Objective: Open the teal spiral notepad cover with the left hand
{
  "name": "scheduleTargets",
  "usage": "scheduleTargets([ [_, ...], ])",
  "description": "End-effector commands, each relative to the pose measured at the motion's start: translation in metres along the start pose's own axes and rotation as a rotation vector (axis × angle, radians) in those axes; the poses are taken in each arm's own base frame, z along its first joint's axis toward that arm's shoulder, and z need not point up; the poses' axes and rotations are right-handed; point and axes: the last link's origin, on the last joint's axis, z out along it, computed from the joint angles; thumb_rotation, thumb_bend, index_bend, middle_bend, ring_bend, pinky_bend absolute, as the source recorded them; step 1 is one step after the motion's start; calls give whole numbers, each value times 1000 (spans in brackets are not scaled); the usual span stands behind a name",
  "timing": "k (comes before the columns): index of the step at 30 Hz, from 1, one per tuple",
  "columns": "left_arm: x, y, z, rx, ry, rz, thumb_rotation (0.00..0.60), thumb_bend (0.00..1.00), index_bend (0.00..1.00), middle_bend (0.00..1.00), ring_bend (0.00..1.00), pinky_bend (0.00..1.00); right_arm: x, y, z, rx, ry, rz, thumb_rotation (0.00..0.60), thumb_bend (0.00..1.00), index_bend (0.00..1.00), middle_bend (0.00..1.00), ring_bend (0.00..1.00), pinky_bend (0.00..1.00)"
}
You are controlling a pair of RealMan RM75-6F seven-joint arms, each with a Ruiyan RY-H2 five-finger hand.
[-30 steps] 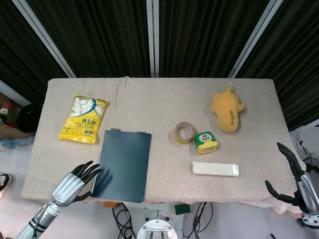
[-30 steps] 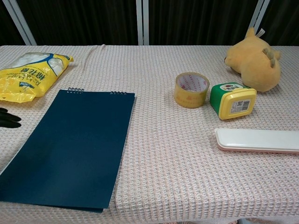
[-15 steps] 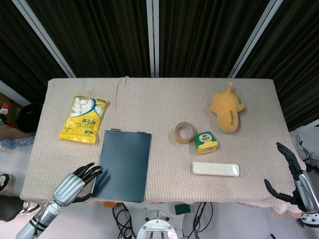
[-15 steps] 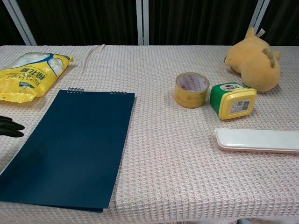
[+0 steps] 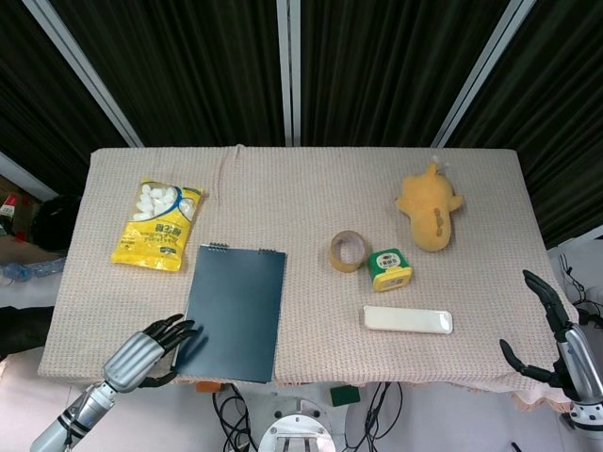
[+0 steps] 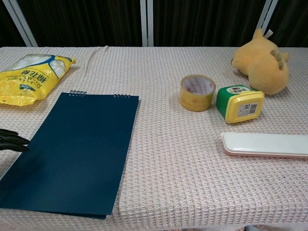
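The teal spiral notepad [image 5: 234, 311] lies closed and flat near the table's front left, its wire binding at the far edge; the chest view shows the notepad [image 6: 72, 149] filling the lower left. My left hand [image 5: 143, 354] hovers at the notepad's near left corner, fingers spread and holding nothing, their dark fingertips [image 6: 12, 141] just reaching the cover's left edge. My right hand [image 5: 556, 350] hangs over the table's right front corner, fingers apart and empty.
A yellow snack bag [image 5: 158, 222] lies behind the notepad. A tape roll [image 5: 348, 250], a green and yellow tub [image 5: 389, 268], a white flat case [image 5: 407, 320] and a yellow plush toy [image 5: 430, 206] occupy the right half of the beige cloth table [image 5: 301, 188].
My left hand has slid toward the near edge along the notepad's left side, its fingertips coming lower and closer to the cover. The right hand has barely moved.
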Motion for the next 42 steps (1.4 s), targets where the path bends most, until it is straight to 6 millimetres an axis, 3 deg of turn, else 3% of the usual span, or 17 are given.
scheduleTargets([
  [1,-1,0,0,0,-3,1,600,190,170,119,72,230,0,0,0,-3,0,0,600,344,0,0,0,0],
  [21,-4,-3,0,12,-6,-10,600,191,173,119,72,230,-1,5,-1,-17,6,-5,600,345,0,0,0,0],
  [31,-6,-2,1,10,-11,-14,600,272,188,119,72,230,-2,7,-2,-20,4,-7,600,346,0,0,0,0],
  [42,-6,-5,4,18,-9,-26,600,328,291,119,72,230,-2,7,-2,-18,4,-8,600,346,0,0,0,0],
])
